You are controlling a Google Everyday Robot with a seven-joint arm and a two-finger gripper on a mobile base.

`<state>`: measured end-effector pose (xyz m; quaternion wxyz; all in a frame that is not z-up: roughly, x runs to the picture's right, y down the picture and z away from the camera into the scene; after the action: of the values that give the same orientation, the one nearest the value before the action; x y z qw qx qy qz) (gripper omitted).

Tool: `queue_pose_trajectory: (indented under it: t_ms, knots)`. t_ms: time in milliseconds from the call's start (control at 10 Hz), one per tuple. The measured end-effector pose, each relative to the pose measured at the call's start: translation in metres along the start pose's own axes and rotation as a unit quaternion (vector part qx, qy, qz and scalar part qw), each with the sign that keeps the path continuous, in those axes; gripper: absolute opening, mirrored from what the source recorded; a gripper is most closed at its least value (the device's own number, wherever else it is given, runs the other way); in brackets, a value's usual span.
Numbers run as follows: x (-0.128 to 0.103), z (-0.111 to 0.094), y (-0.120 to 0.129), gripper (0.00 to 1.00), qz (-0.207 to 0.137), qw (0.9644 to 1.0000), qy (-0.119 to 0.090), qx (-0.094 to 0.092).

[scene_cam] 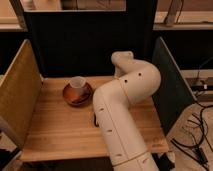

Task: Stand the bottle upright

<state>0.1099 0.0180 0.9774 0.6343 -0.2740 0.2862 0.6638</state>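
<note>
My end effector point(93, 120) is hidden behind the forearm point(117, 125), low over the counter point(55, 127). Open or closed, I cannot tell. The bottle is out of sight, likely behind the arm. I'd grip near its neck and tilt slowly, clear of the cup point(76, 82).

The white arm point(125, 100) rises from the near edge, bends at the back and folds down over the wooden table point(55, 135). It hides its end effector point(93, 120): a dark sliver, part of an object on the table, shows at the arm's left flank, low on the boards. Beyond that sliver and slightly left sits a brown saucer point(70, 98) with a pale cup point(77, 83) upright on it. Farther left rises a yellow side panel point(17, 95). A dark panel point(170, 85) stands past the arm on the right.
</note>
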Motion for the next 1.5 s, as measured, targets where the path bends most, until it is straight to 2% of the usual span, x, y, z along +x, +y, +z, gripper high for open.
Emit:
queue_pose_trajectory:
  t_ms: [300,500,700,900,1000,1100,1300,1400,1500]
  knots:
    - [-0.01,-0.028,0.006,0.0,-0.01,0.9995,-0.029,-0.012]
    - [-0.019,-0.055,0.011,0.0,-0.019,0.998,-0.058,-0.019]
    - [-0.027,-0.084,0.014,0.0,-0.026,0.9951,-0.092,-0.025]
    - [-0.039,-0.115,0.016,0.0,-0.038,0.988,-0.145,-0.036]
    - [-0.042,-0.121,0.016,0.0,-0.044,0.9843,-0.166,-0.041]
    - [-0.044,-0.128,0.018,0.0,-0.054,0.9782,-0.194,-0.051]
    - [-0.042,-0.133,0.021,0.0,-0.071,0.9677,-0.233,-0.065]
    - [-0.037,-0.132,0.021,0.0,-0.081,0.9607,-0.255,-0.076]
    - [-0.033,-0.13,0.021,0.0,-0.087,0.956,-0.268,-0.082]
